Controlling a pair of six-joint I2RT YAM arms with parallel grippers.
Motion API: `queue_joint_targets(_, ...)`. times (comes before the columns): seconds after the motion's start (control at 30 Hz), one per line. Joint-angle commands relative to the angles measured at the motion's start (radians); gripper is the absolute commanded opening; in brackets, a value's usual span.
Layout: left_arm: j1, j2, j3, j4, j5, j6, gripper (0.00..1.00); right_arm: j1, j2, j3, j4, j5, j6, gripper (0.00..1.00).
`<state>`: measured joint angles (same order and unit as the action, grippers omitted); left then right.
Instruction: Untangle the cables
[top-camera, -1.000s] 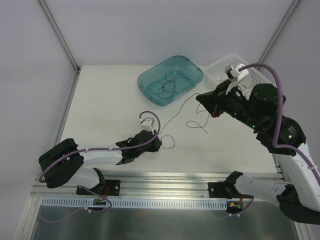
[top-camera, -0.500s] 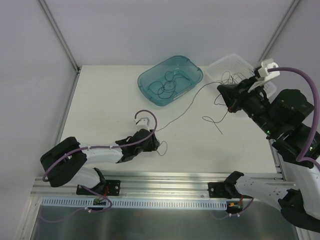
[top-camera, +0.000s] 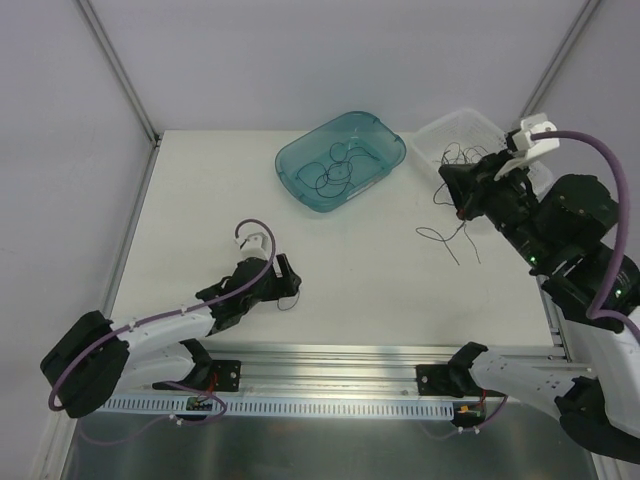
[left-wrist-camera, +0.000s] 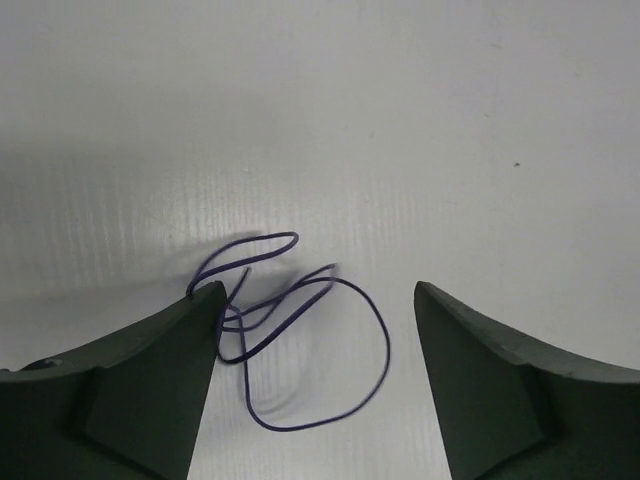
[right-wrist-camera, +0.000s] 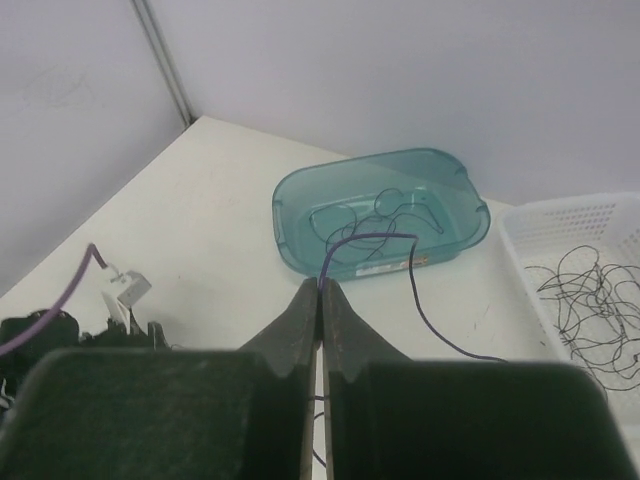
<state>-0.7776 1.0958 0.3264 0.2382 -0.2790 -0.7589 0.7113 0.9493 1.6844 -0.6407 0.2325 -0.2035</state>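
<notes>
Tabletop (top-camera: 380, 290): right tool (right-wrist-camera: 321, 286) pinches cable (right-wrist-camera: 412, 275).

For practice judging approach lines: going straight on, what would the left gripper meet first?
Likely the looped cable on the table, lying between the open fingers of the left gripper; depth is unclear.

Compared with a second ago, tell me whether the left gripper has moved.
Yes. The left gripper has drawn back leftward, farther from the teal tub.
</notes>
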Motion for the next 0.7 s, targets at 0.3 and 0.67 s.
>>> queue_joint_targets(0.3,0.001,-0.221,0.229,-0.094,0.322,0.421,0.99,-0.015,0.091,-0.201,-0.017,-0.415,-0.071,0.01)
queue_joint_targets(0.67,0.001,-0.215,0.402,-0.099,0.604,0.655,0.99,-0.015,0.155,-0.272,0.015,-0.761,-0.086,0.01)
